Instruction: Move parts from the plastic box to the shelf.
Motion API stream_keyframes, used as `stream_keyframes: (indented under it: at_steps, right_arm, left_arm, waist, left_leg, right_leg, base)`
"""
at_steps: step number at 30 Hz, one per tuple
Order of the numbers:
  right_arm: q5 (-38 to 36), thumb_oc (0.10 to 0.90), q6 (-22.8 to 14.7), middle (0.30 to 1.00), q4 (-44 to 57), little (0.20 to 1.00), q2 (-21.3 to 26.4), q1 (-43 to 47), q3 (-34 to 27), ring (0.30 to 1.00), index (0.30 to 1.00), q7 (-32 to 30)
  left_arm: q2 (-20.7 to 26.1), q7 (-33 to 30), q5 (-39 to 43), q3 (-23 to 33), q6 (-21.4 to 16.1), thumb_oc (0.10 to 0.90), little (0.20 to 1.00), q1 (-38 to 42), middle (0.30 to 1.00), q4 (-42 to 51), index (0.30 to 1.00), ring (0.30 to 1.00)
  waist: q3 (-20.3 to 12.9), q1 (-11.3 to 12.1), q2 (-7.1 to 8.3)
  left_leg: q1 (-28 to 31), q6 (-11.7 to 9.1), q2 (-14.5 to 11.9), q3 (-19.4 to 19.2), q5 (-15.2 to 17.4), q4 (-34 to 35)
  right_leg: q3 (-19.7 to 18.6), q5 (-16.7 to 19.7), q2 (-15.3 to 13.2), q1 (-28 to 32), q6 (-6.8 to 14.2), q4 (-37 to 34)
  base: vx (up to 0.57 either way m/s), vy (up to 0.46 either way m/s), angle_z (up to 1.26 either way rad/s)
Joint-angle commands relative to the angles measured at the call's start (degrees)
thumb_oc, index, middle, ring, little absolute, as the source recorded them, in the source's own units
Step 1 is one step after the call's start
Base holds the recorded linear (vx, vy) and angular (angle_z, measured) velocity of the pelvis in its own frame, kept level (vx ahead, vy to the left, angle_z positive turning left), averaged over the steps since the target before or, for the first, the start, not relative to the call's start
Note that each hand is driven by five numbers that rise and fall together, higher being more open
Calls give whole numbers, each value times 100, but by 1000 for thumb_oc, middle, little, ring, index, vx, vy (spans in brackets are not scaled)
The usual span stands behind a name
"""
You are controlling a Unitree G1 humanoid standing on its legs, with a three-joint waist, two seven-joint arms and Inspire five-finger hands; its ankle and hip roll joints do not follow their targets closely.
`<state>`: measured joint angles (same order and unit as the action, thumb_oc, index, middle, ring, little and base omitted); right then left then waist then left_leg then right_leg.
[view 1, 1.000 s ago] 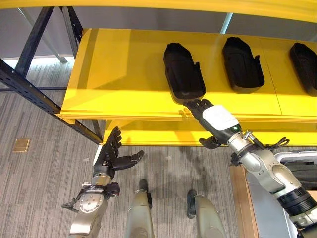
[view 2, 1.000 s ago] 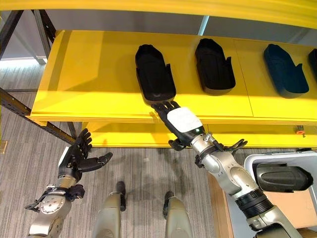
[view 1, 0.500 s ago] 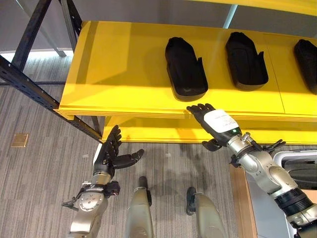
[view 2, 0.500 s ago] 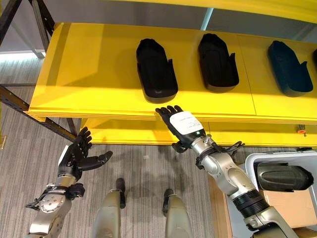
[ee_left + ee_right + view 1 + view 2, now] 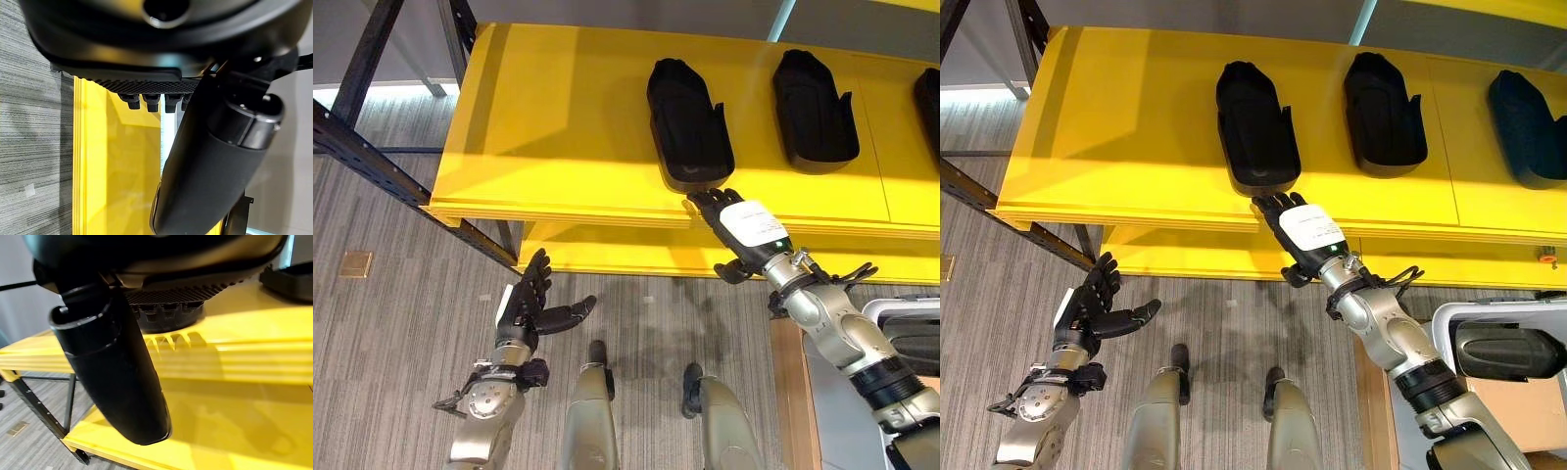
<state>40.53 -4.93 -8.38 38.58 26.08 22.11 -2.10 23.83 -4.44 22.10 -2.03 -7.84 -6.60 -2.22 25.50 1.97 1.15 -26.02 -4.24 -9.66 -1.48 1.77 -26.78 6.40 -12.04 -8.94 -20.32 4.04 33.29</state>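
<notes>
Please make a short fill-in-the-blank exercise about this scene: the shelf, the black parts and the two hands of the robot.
1. The black parts lie on a shelf whose colour is ____.
2. The fingertips of the right hand reach the near end of the ____ most black part on the shelf.
3. The left hand is open and holds ____.
4. One more black part lies in the plastic box on the robot's ____ side.

Missing words: yellow; left; nothing; right

grey striped carpet (image 5: 401,333); small tan square plate (image 5: 354,262) set in it; dark steel rack frame (image 5: 372,166)
</notes>
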Motion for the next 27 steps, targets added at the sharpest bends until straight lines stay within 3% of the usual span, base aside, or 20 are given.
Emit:
stream_keyframes:
  at_steps: [1, 27]
  right_arm:
    - [89, 900, -20, 1000, 50, 1000, -40, 591, -117, 1000, 1000, -484]
    - [110, 900, 125, 1000, -612, 1000, -86, 989, 55, 1000, 1000, -567]
  left_arm:
    - [285, -65, 0, 173, -581, 900, 1000, -78, 1000, 711, 1000, 1000]
    - [321, -113, 38, 294, -642, 900, 1000, -145, 1000, 781, 1000, 1000]
  waist:
    - [-390, 49, 32]
    - [-265, 119, -100]
  left_leg:
    - [-374, -105, -303, 386, -231, 40]
    - [-497, -74, -250, 376, -203, -55]
  right_leg:
    - [-187, 436, -310, 526, 156, -732]
    - [-254, 404, -348, 338, 141, -543]
  base:
    - [0, 0, 0]
    - [0, 0, 0]
